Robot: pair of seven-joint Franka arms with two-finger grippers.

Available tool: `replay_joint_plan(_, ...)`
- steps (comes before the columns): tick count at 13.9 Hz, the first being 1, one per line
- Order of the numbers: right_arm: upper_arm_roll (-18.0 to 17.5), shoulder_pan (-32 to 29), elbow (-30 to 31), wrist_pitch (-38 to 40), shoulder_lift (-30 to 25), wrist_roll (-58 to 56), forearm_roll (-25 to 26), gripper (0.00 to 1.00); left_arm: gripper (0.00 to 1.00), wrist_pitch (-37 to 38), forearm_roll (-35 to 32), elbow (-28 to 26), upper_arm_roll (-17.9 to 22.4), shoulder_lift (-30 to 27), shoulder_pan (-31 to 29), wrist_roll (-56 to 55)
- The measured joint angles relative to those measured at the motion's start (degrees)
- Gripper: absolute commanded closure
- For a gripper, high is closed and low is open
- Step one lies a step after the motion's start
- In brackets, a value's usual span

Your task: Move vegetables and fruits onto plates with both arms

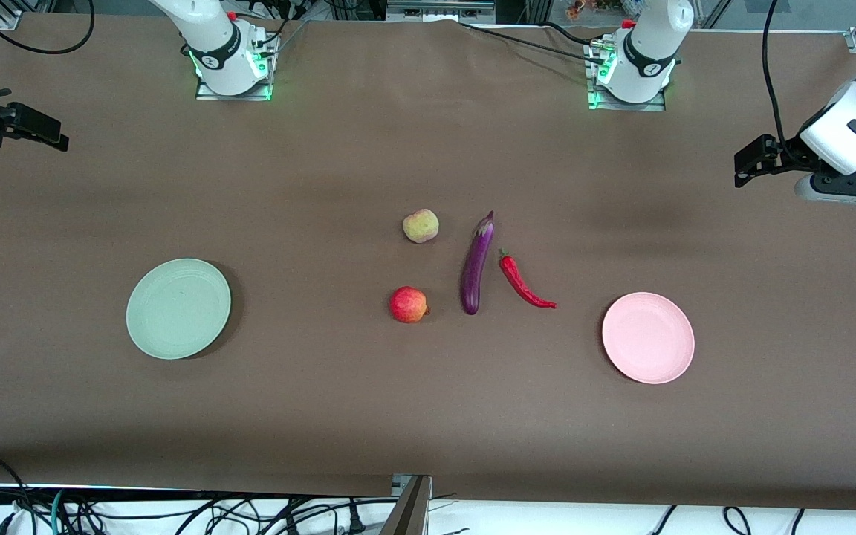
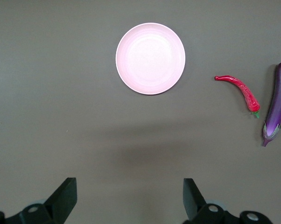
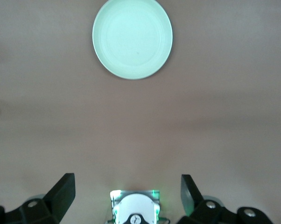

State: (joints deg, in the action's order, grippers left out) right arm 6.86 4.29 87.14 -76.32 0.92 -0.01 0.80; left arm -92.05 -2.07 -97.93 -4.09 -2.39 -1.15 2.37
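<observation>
Surface (image 1: 368, 416): a wide matte brown sheet, smooth and even, bearing every item.
Left arm (image 1: 855, 126): white glossy shells with dark joints and black cables, raised at its own end of the surface.
Right arm (image 1: 212, 41): the same white build; its base shows green lights.
Left hand (image 2: 129, 198): two black wedge-shaped fingers (image 2: 63, 198) spread wide, holding nothing, up over bare surface at the left arm's end.
Right hand (image 3: 126, 196): black fingers (image 3: 61, 193) likewise far apart and empty, up over the right arm's end.
Mint green plate (image 1: 178, 308): round, plain, faint concentric rings, lying below the right hand, toward the right arm's end.
Pink plate (image 1: 648, 338): round, plain, like size, lying below the left hand, toward the left arm's end.
Eggplant (image 1: 476, 264): long, slender, glossy purple, mid-surface, well apart from both hands.
Chili pepper (image 1: 524, 282): thin, curved, shiny red with a green stem, just beside the eggplant, between it and the pink plate.
Yellow-green fruit (image 1: 420, 226): small, round, dull skin with a pink blush, beside the eggplant's stem end.
Red fruit (image 1: 409, 305): small, round, bright red with a yellowish patch, beside the eggplant's rounded end.
Writing: none readable.
</observation>
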Motion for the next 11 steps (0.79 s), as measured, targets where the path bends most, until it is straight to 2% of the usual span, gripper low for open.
replay_joint_plan(11, 0.0, -0.2, -0.4, 0.2, 0.5, 0.0, 0.0, 0.0, 0.0, 1.6, 0.0, 0.1, -0.1, 0.4, 0.1, 0.0)
